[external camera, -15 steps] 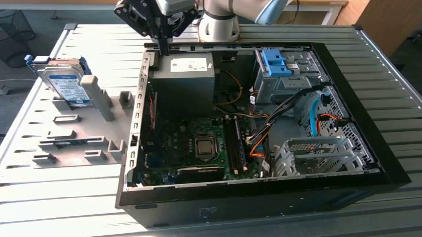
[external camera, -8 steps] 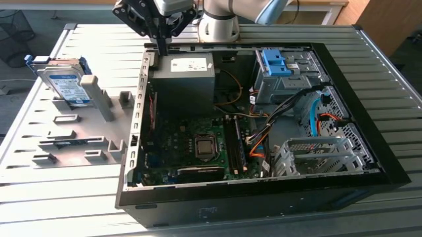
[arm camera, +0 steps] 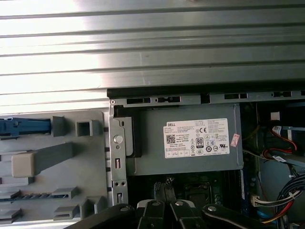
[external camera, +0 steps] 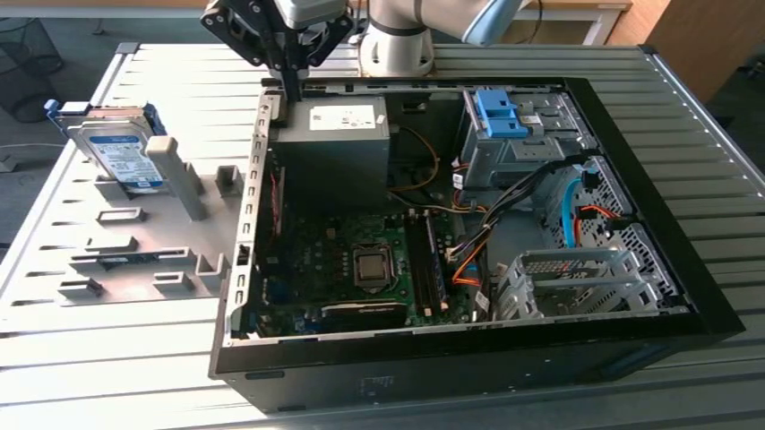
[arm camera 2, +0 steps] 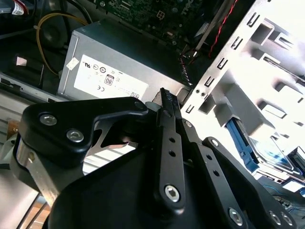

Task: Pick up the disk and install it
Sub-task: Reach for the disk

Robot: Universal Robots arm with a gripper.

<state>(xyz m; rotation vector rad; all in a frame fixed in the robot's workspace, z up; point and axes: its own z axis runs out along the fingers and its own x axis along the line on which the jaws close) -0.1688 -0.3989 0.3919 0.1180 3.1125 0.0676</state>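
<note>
Gripper (external camera: 290, 88): fingers closed on nothing, above power supply (external camera: 337, 134) in open computer case (external camera: 700, 278); disk (external camera: 120, 150) upright in grey rack (external camera: 179, 193), exterior view's left, well apart; pick-up unstarted, likely needing fingers opened over the disk.

Exterior view high and oblique over open computer case (external camera: 478, 363), both wrist views close above — sharing its power supply (arm camera 2: 119, 62) (arm camera: 190, 157).

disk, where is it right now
In the exterior view the disk stands on edge in the grey rack at the exterior view's left, beside the open computer case, apart from the tool above the case's far edge.
</note>
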